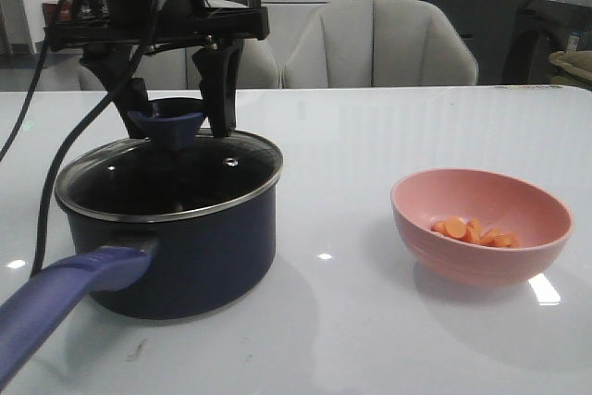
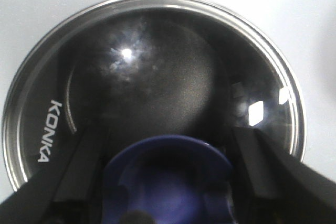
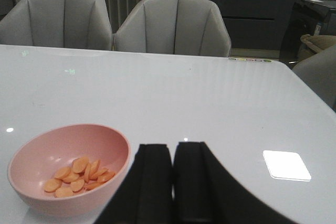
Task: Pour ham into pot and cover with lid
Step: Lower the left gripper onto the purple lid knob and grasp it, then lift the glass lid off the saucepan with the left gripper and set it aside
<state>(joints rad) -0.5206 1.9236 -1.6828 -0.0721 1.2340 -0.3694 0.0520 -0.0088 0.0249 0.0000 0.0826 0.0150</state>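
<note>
On the left side of the white desk [image 1: 370,136] stands the pot [image 1: 185,256], dark navy, its lighter blue-purple handle [image 1: 65,293] reaching toward the near left edge. Its steel rim carries the lid [image 1: 171,178], which sits flat and closed over the opening; the dark glass shows a small vent hole, and in the left wrist view the word KONKA is printed along the inside of the rim [image 2: 50,129]. Rising from the lid's middle is the blue funnel-shaped knob [image 1: 168,120]. The left tool [image 1: 174,104] hangs directly over it, its two black fingers [image 1: 222,90] spread, one on either side of the knob, gripping it.

Well apart to the right rests a pink bowl [image 1: 481,224]. The ham [image 1: 474,231] lies inside it, a small heap of flat orange slices on the bowl's floor, seen again in the right wrist view [image 3: 79,174].

Beside the bowl, in the right wrist view only, the right tool [image 3: 173,182] has its black fingers close together, hanging above bare desk. Grey chairs [image 3: 173,24] stand behind the desk.
</note>
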